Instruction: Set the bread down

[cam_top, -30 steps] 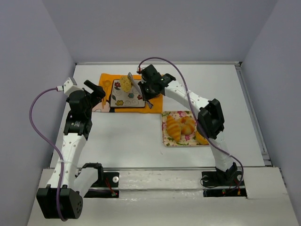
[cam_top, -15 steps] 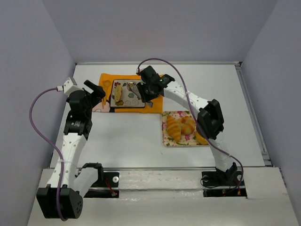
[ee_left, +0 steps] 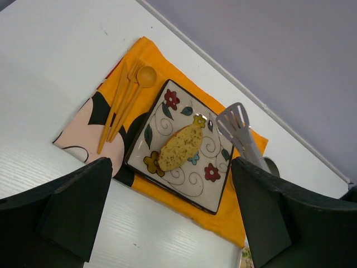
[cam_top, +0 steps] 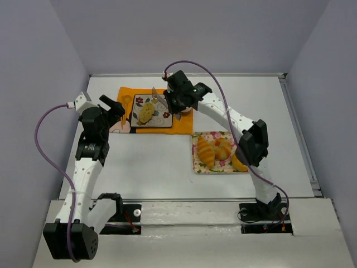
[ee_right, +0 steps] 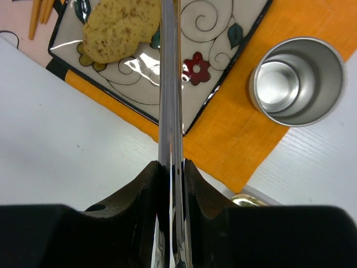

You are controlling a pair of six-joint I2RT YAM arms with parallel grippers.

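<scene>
The bread (cam_top: 146, 112), a flat yellowish speckled oval, lies on the square flowered plate (cam_top: 160, 120) on the orange mat; it also shows in the left wrist view (ee_left: 179, 147) and the right wrist view (ee_right: 120, 28). My right gripper (cam_top: 177, 103) is shut on grey metal tongs (ee_right: 170, 84), held edge-on over the plate's right side, tips beside the bread (ee_left: 237, 120). My left gripper (cam_top: 114, 109) is open and empty, left of the plate, above the mat's edge.
An orange mat (cam_top: 178, 124) with a cartoon print lies at the back. Wooden cutlery (ee_left: 125, 97) lies left of the plate. A steel cup (ee_right: 295, 81) stands right of the plate. A flowered tray (cam_top: 202, 166) with croissants (cam_top: 205, 151) sits at centre right.
The bread was carried in the tongs over the plate and now lies free on the plate's middle. The right gripper has risen a little with the tongs. The left arm is still.
</scene>
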